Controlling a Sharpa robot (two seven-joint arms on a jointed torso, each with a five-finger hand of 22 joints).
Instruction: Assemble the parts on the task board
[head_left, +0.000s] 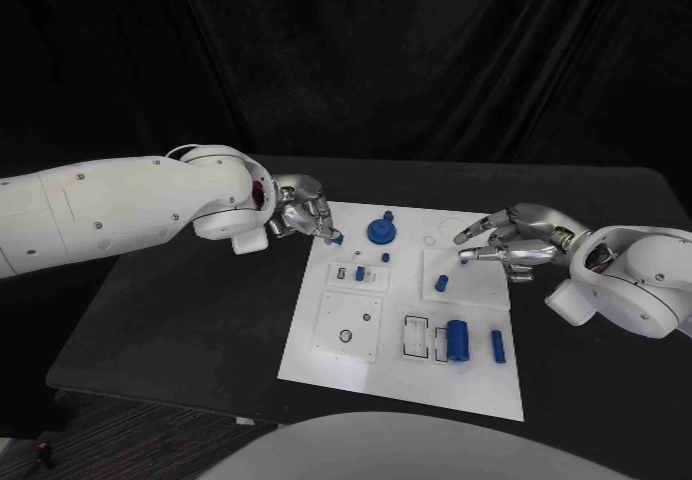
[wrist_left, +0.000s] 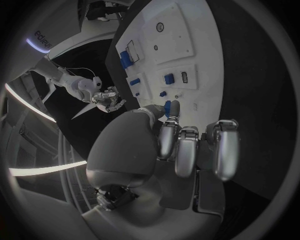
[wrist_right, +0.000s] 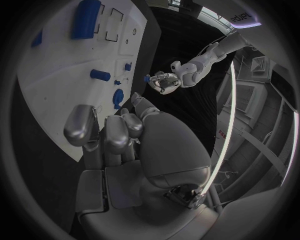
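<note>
The left silver hand (head_left: 300, 215) pinches a small blue peg (wrist_left: 167, 106) over the flat white task board's (head_left: 361, 345) far-left corner on the black tabletop (head_left: 188, 310); the right silver hand (head_left: 508, 240) hovers near the board's right edge, fingers curled, seemingly holding nothing.

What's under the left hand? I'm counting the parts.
The left hand pinches one small blue part at its fingertips, above the board's far left corner. The hand is mostly over the black tabletop, and the board around its fingertips stays in view.

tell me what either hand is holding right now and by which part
The left hand pinches a small blue part in its fingers by its upper end, over the white board. The right hand holds nothing.
</note>
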